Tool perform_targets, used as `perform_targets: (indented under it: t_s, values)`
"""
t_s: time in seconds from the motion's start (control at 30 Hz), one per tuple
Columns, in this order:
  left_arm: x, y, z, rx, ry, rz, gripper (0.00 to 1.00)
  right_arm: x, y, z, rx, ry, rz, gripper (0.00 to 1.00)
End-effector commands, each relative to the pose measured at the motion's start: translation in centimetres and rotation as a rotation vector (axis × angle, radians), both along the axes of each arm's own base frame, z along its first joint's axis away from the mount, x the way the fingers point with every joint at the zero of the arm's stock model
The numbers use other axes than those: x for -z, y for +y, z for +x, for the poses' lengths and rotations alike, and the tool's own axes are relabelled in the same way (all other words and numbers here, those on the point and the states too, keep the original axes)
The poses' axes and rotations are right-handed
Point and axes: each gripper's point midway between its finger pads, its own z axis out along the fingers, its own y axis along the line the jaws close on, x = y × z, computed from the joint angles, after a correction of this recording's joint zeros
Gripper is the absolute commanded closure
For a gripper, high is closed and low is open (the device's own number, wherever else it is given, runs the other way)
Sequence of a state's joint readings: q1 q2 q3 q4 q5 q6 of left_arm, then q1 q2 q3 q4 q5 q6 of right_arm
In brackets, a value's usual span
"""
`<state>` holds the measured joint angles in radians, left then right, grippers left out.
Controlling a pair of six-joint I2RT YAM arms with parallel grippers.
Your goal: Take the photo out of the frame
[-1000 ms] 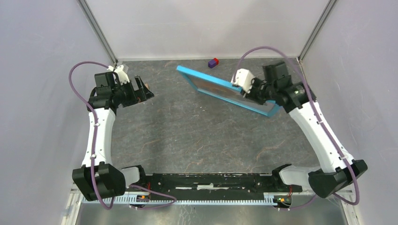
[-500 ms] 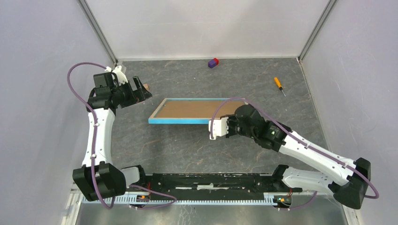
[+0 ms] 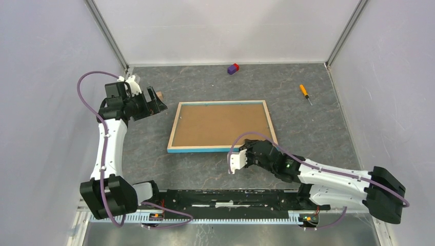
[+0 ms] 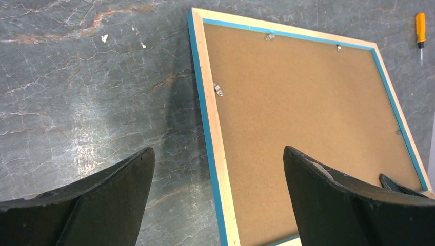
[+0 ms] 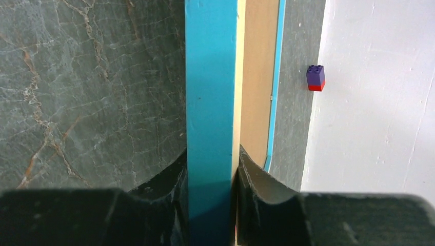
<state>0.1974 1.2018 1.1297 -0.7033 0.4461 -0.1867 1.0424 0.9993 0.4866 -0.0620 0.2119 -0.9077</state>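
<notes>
The frame (image 3: pixel 220 125) lies back up in the middle of the top view, brown board inside a pale wood rim, with small metal tabs (image 4: pixel 218 90) along its inner edge. The right gripper (image 3: pixel 250 149) sits at the frame's lower edge, right of centre, and the right wrist view shows its fingers (image 5: pixel 164 189) pinching that blue-sided rim. The left gripper (image 3: pixel 155 102) hangs just off the frame's upper left corner with fingers spread wide; a screwdriver (image 3: pixel 304 93) lies at upper right and a purple-red block (image 3: pixel 233 68) at top centre by the back wall.
</notes>
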Motion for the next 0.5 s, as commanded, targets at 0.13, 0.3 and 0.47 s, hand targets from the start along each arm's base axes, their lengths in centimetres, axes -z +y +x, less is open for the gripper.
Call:
perform_targets:
  t_s: [0.13,0.3,0.47]
  values:
    - [1.5,0.3,0.6,0.065,-0.006,0.042,0.00,8.4,-2.7,-2.1,0.118,0.177,-0.113,0.77]
    - [2.1,0.2,0.6,0.079,0.010,0.039,0.00,9.8,-2.8,-2.8,0.108,0.223,-0.137,0.62]
    - [2.3,0.2,0.4,0.085,0.016,0.041,0.00,10.6,-2.7,-3.9,0.071,0.277,-0.159,0.49]
